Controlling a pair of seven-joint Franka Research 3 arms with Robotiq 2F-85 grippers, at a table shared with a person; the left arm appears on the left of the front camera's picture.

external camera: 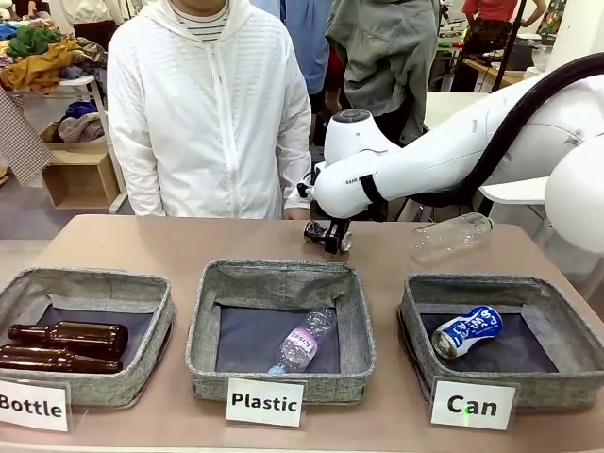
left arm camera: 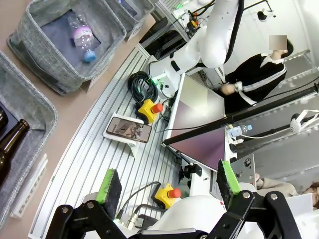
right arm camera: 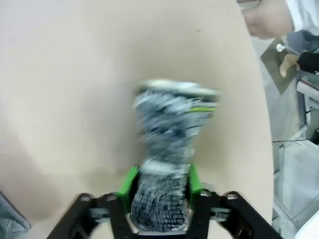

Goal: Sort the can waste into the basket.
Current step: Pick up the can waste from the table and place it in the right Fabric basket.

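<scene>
At frame centre, the right gripper pinched the black can; 1 blue can lay in the basket. The left gripper stood spread.

Looking like a robotics lab set inside a larger open workroom. Showing a white robot arm reaching over a tan table whose near edge is carrying three grey fabric baskets with printed signs: "Bottle", "Plastic", "Can". Revealing, in the left wrist view, a ribbed aluminium base plate holding yellow emergency-stop boxes with red buttons, coiled cables, a propped phone and a monitor. Including people standing at the far edge, plus piled clothing on shelving behind at left.
</scene>
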